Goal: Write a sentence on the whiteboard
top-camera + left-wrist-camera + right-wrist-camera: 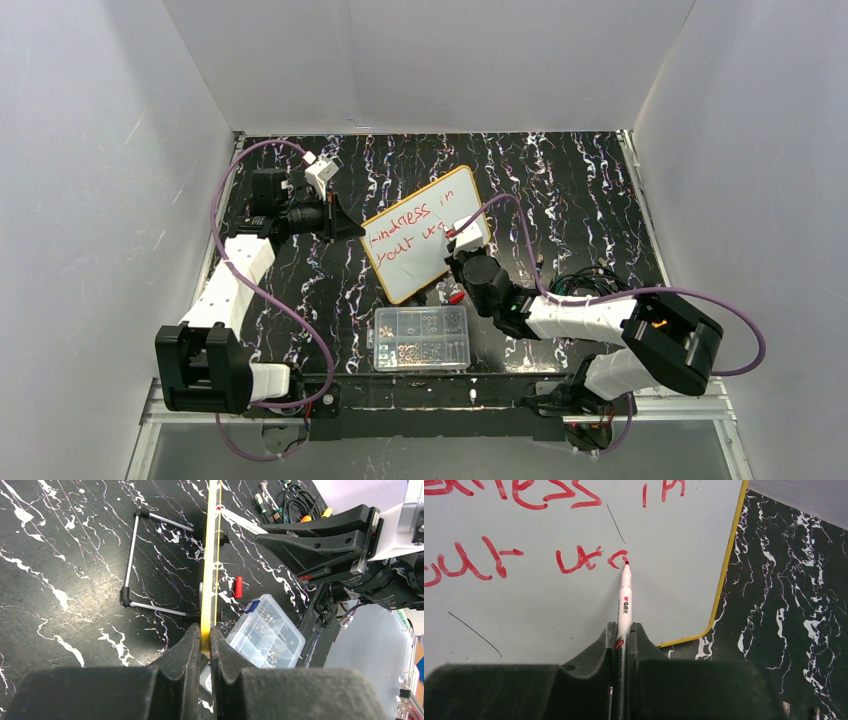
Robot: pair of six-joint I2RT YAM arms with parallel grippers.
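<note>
At the centre of the top view, the whiteboard (425, 235) sits angled on the black marbled surface (560, 190), its yellow rim pinched by the left gripper (205, 642), while the right gripper (624, 637) clamps a marker (625, 595) whose red tip touches the second line of the sentence (574, 562).

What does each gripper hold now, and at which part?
Left gripper: the whiteboard, clamped at its yellow rim. Right gripper: the marker, gripped on its barrel.

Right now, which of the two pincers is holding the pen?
The right pincer: its jaws are shut on the marker, whose red tip is on the whiteboard. The left pincer clamps the whiteboard's yellow edge instead.
</note>
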